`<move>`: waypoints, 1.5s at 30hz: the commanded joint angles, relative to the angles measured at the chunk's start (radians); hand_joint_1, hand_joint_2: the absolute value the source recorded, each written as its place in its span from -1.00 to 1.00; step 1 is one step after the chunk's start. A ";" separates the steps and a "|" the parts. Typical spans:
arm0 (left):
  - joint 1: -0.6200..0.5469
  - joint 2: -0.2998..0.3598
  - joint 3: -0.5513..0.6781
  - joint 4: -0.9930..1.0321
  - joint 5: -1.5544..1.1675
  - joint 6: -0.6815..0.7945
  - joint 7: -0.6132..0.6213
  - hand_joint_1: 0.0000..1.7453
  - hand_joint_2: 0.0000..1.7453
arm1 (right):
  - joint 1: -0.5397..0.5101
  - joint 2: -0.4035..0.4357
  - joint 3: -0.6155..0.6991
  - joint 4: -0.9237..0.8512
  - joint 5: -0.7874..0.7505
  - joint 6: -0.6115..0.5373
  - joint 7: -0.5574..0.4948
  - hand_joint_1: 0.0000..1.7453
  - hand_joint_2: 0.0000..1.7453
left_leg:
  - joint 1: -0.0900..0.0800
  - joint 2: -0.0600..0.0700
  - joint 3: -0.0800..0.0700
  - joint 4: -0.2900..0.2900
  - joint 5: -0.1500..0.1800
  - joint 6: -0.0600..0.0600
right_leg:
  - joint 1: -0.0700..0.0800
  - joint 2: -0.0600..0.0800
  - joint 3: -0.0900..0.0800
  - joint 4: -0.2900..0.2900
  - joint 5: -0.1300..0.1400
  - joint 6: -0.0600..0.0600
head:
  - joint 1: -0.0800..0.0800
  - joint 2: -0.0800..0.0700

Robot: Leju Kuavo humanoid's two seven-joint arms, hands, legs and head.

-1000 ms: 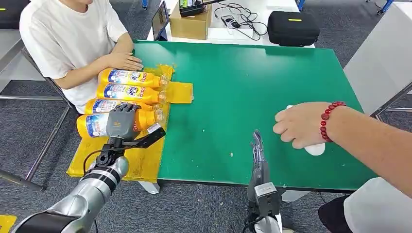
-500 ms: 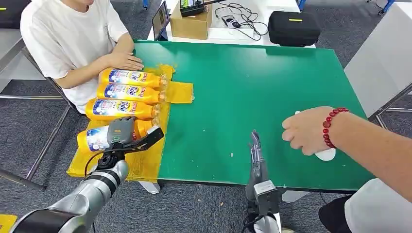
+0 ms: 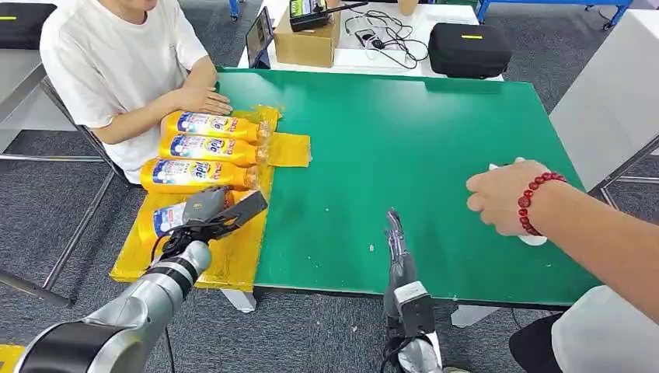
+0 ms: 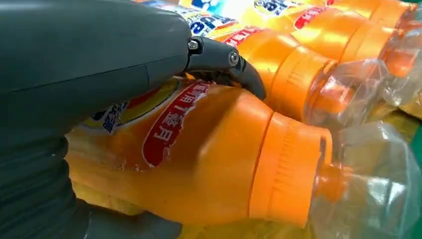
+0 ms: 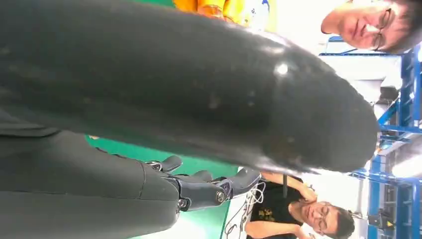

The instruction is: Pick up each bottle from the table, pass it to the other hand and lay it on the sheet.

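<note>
4 bottles (image 3: 203, 124) lie on yellow sheet (image 3: 233, 252) on green table (image 3: 404, 155).

Grey carpet floor (image 3: 326, 334) surrounds green table (image 3: 404, 148).

A black case (image 3: 469, 48), a cardboard box (image 3: 306, 43) and tangled cables (image 3: 381, 33) lie on the far white table (image 3: 420, 61).

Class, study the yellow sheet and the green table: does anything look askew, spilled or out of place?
Mostly tidy: three orange bottles lie in a row on the yellow sheet, a fourth bottle under the left hand. The sheet's far corner sticks out crumpled on the green table. Nothing looks spilled.
</note>
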 commanded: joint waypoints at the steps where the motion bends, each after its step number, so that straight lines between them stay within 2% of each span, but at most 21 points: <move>1: 0.040 -0.034 0.067 0.070 0.086 -0.067 -0.076 -1.00 1.00 | -0.042 -0.005 -0.035 0.100 0.005 0.007 -0.009 -1.00 -1.00 | 0.000 0.002 0.005 -0.003 -0.001 -0.001 | 0.001 0.001 0.005 -0.003 0.000 -0.002 | 0.000 0.000; 9: 0.055 -0.046 0.059 0.032 0.222 -0.101 -0.195 -1.00 1.00 | -0.045 -0.005 -0.023 0.116 0.010 0.021 -0.016 -1.00 -1.00 | 0.000 -0.001 0.007 -0.002 0.000 0.000 | 0.000 -0.001 0.007 -0.002 0.000 -0.002 | 0.000 0.000; 20: 0.058 -0.052 0.065 0.024 0.258 -0.109 -0.204 -1.00 1.00 | -0.046 -0.006 -0.024 0.120 0.011 0.022 -0.018 -1.00 -1.00 | 0.000 -0.002 0.007 -0.001 0.000 0.000 | 0.000 -0.002 0.007 -0.001 -0.001 -0.001 | 0.000 0.000; 26: 0.079 -0.068 0.018 -0.040 0.407 -0.133 -0.292 -1.00 1.00 | -0.044 -0.005 -0.023 0.120 0.011 0.032 -0.024 -1.00 -1.00 | 0.000 -0.001 0.007 -0.002 -0.001 0.000 | 0.001 -0.001 0.007 -0.002 0.000 -0.002 | 0.000 0.000; 30: 0.132 -0.105 -0.065 -0.198 0.529 -0.080 -0.406 -1.00 1.00 | -0.037 -0.005 -0.017 0.123 0.013 0.033 -0.027 -1.00 -1.00 | 0.000 -0.002 0.007 -0.002 -0.001 0.000 | 0.001 -0.002 0.007 -0.002 -0.001 -0.002 | 0.000 0.000; 32: 0.180 -0.152 -0.060 -0.327 0.713 -0.140 -0.420 -1.00 1.00 | -0.027 -0.005 -0.017 0.116 0.012 0.023 -0.025 -1.00 -1.00 | 0.001 -0.002 0.006 -0.001 -0.001 0.000 | 0.001 -0.003 0.007 -0.002 -0.001 -0.002 | 0.000 0.000; 35: 0.308 -0.184 -0.244 -0.639 0.926 -0.149 -0.414 -1.00 1.00 | -0.010 -0.009 -0.015 0.100 0.020 -0.017 -0.048 -1.00 -1.00 | 0.001 -0.005 0.003 0.000 -0.001 0.000 | 0.001 -0.005 0.005 -0.001 -0.002 -0.001 | 0.000 0.000; 36: 0.367 -0.181 -0.330 -0.759 1.024 -0.148 -0.398 -1.00 1.00 | 0.004 -0.017 -0.002 0.061 0.029 -0.037 -0.065 -1.00 -1.00 | 0.001 -0.006 0.002 0.000 -0.001 0.000 | 0.001 -0.006 0.003 -0.001 -0.002 -0.001 | 0.000 0.000; 39: 0.516 -0.132 -0.477 -0.971 1.180 -0.113 -0.404 -1.00 1.00 | 0.063 -0.051 0.048 -0.082 0.015 -0.104 -0.065 -1.00 -1.00 | 0.001 -0.003 -0.001 0.001 -0.002 0.000 | 0.001 -0.004 0.000 -0.001 -0.002 -0.001 | 0.000 0.000; 40: 0.542 -0.120 -0.490 -0.995 1.200 -0.101 -0.401 -1.00 1.00 | 0.073 -0.056 0.054 -0.102 0.018 -0.130 -0.065 -1.00 1.00 | 0.000 -0.002 -0.003 0.001 -0.002 0.000 | 0.000 -0.002 -0.002 0.000 -0.002 -0.001 | 0.000 0.000; 42: 0.622 -0.074 -0.483 -1.046 1.202 -0.053 -0.424 -1.00 1.00 | 0.113 -0.066 0.063 -0.159 0.042 -0.254 -0.065 -1.00 1.00 | 0.000 0.001 0.000 0.000 -0.005 0.000 | 0.000 0.000 0.000 0.000 -0.004 -0.001 | 0.000 0.000; 45: 0.668 -0.050 -0.423 -1.084 1.231 -0.053 -0.441 -1.00 1.00 | 0.127 -0.091 0.091 -0.233 0.064 -0.405 -0.065 -1.00 1.00 | 0.000 0.004 0.001 -0.001 -0.008 -0.001 | 0.000 0.002 0.000 -0.001 -0.005 0.001 | 0.000 0.000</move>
